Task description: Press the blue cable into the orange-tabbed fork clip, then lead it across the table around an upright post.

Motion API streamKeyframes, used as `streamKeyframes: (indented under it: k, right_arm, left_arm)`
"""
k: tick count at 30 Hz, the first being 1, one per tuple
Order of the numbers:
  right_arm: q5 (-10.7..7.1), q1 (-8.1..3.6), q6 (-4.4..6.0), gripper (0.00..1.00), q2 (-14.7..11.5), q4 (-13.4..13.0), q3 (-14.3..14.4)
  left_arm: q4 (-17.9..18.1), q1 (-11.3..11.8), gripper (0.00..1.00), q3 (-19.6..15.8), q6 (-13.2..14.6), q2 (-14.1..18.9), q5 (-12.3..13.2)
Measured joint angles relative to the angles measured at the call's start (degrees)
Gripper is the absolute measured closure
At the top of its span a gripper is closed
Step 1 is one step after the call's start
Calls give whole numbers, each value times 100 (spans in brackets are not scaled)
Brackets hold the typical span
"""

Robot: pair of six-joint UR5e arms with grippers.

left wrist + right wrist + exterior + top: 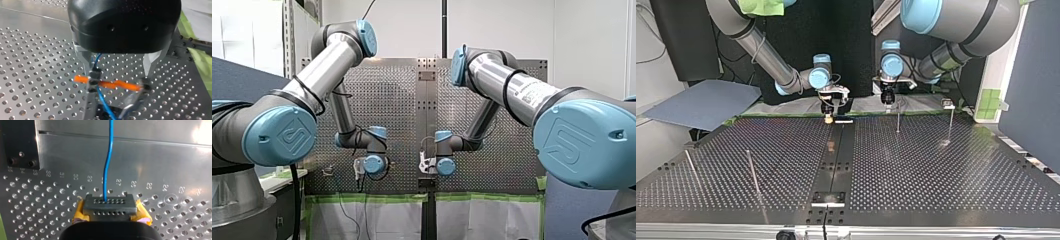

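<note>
The left tool [117, 72], black with metal fingers, hung over the perforated metal bench [936, 175] at its far edge in the top view. Its fingers stood apart on either side of the orange-tabbed fork clip [110, 84]. The thin blue cable [103, 102] crossed the clip beside one finger and ran on beneath the tool. The right tool [110, 207], with yellow pads, was closed on the same cable, which rose straight ahead of it across the plate. A slim upright metal post [898, 117] stood just beside the left tool in the top view.
</note>
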Motion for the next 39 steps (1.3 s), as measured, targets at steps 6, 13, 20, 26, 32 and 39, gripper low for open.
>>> streamKeyframes:
  k: [6,13,20,26,32,39]
  right_arm:
    - [0,0,0,100,3,-6,0]
    - [0,0,0,100,2,-16,0]
    - [-17,0,0,100,2,-18,-4]
    - [-28,0,0,100,3,-18,-1]
    - [-34,-1,0,100,5,-12,-1]
    - [-36,-2,0,100,5,-4,0]
  left_arm:
    - [-178,0,0,222,64,-1,-80]
    - [-384,0,0,408,233,-3,-283]
    - [-453,-2,0,480,305,-3,-353]
    - [-469,-19,0,498,320,-3,-367]
    - [-487,-41,80,499,475,-4,-551]
    - [-495,-85,100,514,766,-3,-873]
